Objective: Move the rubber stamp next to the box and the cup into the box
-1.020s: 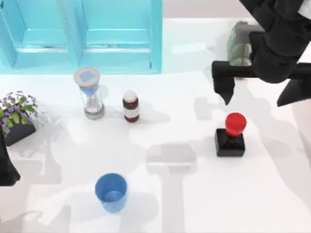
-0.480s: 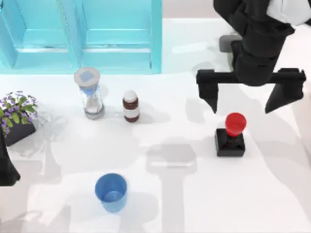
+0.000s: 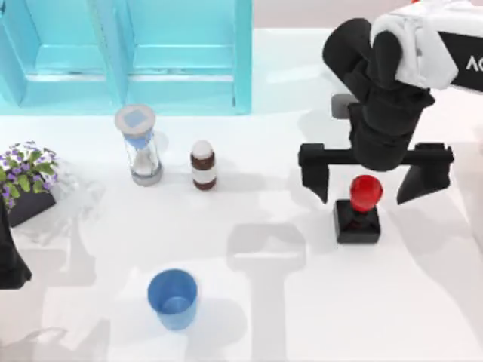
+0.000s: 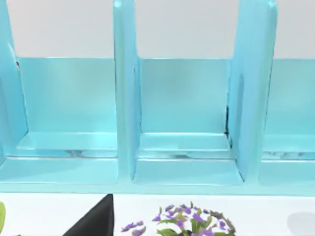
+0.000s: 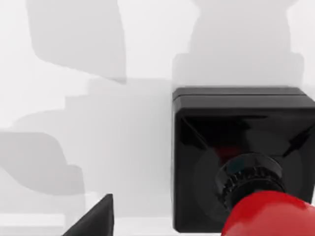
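The rubber stamp [image 3: 358, 219], a black square base with a red knob, stands on the right half of the table. My right gripper [image 3: 364, 197] hangs open over it, one finger on each side of the knob and apart from it. The right wrist view shows the stamp [image 5: 236, 147] close below, with one dark fingertip [image 5: 93, 220] off to its side. The blue cup [image 3: 173, 299] stands upright near the front, left of centre. The cyan box [image 3: 128, 60] lies at the back left. My left gripper [image 3: 9, 260] is parked at the left edge, open.
An hourglass with blue sand [image 3: 138, 143] and a brown bottle with a white cap [image 3: 203, 164] stand in front of the box. A pot of purple flowers [image 3: 26, 177] sits at the left edge, close to the left arm. Box compartments [image 4: 184, 123] face the left wrist.
My right gripper has come forward and to the left from the back right, and its open fingers now straddle the stamp's knob. The stamp, cup and left arm have not moved.
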### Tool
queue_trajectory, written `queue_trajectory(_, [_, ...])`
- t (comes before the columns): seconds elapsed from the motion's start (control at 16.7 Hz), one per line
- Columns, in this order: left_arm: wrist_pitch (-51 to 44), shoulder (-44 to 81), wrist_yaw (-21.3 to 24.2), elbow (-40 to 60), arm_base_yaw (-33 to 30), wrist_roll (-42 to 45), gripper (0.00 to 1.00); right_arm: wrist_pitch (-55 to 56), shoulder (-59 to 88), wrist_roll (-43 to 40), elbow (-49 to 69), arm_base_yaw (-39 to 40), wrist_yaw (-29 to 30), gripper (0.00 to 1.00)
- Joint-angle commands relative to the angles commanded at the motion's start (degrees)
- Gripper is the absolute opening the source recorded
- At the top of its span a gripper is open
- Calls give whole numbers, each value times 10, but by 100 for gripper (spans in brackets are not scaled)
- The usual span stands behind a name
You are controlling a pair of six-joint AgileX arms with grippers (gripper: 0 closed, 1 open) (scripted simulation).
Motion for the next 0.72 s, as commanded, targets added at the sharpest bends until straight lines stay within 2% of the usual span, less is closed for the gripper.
queue_trajectory(0.36, [0,0,0,0,0,0,100,27,7,1,-25,1,0,100])
queue_trajectory(0.72, [0,0,0,0,0,0,100,27,7,1,-25,1,0,55])
